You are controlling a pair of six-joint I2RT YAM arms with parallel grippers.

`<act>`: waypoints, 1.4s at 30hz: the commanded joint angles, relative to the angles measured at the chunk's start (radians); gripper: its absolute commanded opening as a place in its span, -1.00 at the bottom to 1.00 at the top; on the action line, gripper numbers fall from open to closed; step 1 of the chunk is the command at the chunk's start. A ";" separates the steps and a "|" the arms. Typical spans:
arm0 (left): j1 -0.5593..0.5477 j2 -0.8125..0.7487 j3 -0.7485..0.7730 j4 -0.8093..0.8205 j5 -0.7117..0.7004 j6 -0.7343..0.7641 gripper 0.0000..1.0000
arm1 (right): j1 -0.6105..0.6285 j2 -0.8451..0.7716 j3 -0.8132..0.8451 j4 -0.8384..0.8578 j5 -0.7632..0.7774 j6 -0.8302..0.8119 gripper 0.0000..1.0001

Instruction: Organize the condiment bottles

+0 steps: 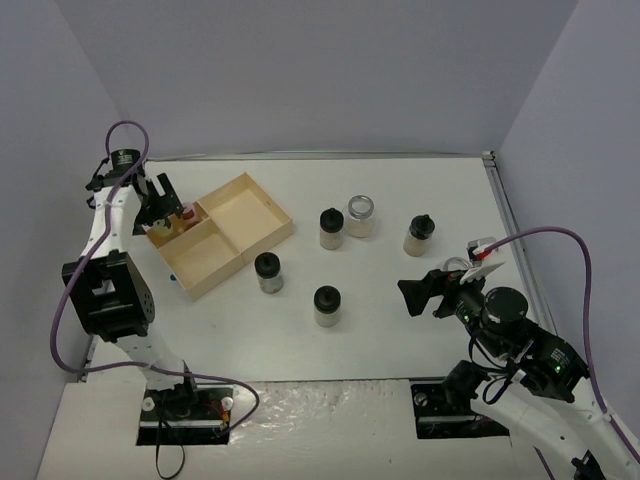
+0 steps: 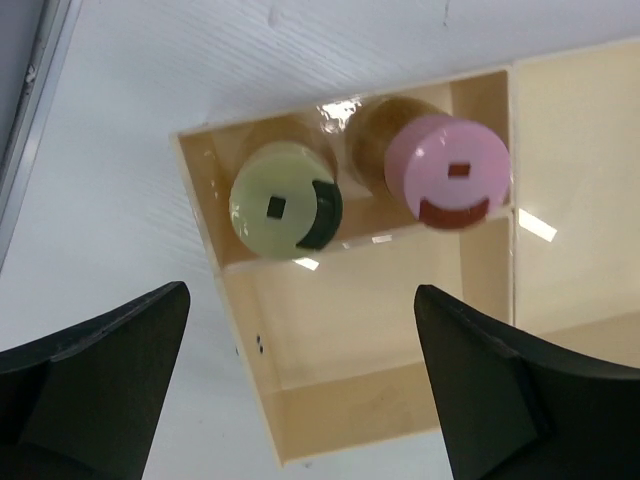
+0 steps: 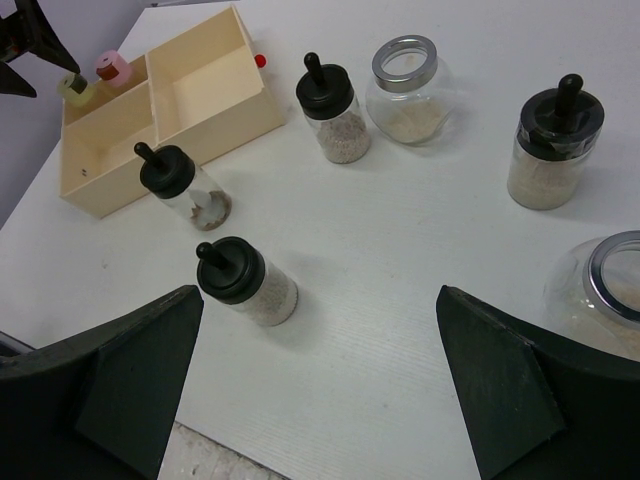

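Observation:
The pale wooden tray (image 1: 250, 215) lies at the left of the table. In its small corner compartment stand a pink-capped jar (image 2: 448, 168) and a yellow-green-capped jar (image 2: 280, 205), side by side. My left gripper (image 2: 302, 295) hangs open above that compartment, with nothing between its fingers. Several black-capped jars stand loose on the table (image 1: 331, 228) (image 1: 268, 272) (image 1: 327, 305) (image 1: 420, 235). A silver-rimmed jar (image 1: 359, 215) stands mid-table and another (image 3: 600, 295) is close beside my right gripper (image 3: 320, 295), which is open over bare table.
A small red object (image 3: 260, 60) lies against the tray's far side. The purple walls close in at left, right and back. A metal rail (image 1: 505, 215) runs along the table's right edge. My left arm's cable (image 1: 60, 310) loops at the left.

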 commanded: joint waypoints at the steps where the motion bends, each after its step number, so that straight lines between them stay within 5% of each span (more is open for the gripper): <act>1: -0.027 -0.268 -0.060 0.003 0.096 -0.016 0.90 | -0.002 0.054 0.016 0.058 0.029 0.029 1.00; 13: -0.433 -0.636 -0.395 0.118 0.175 0.055 0.94 | -0.002 0.162 0.012 0.058 0.048 0.084 1.00; 23: -0.764 -0.587 -0.449 0.238 -0.017 0.058 0.94 | -0.002 0.141 -0.020 0.060 0.093 0.125 1.00; 37: -0.789 -0.554 -0.356 0.184 -0.101 0.124 0.94 | -0.010 0.325 0.009 0.048 0.341 0.223 1.00; 42: -0.779 -0.637 -0.424 0.187 -0.196 0.178 0.94 | -0.182 0.410 0.010 0.014 0.394 0.286 0.99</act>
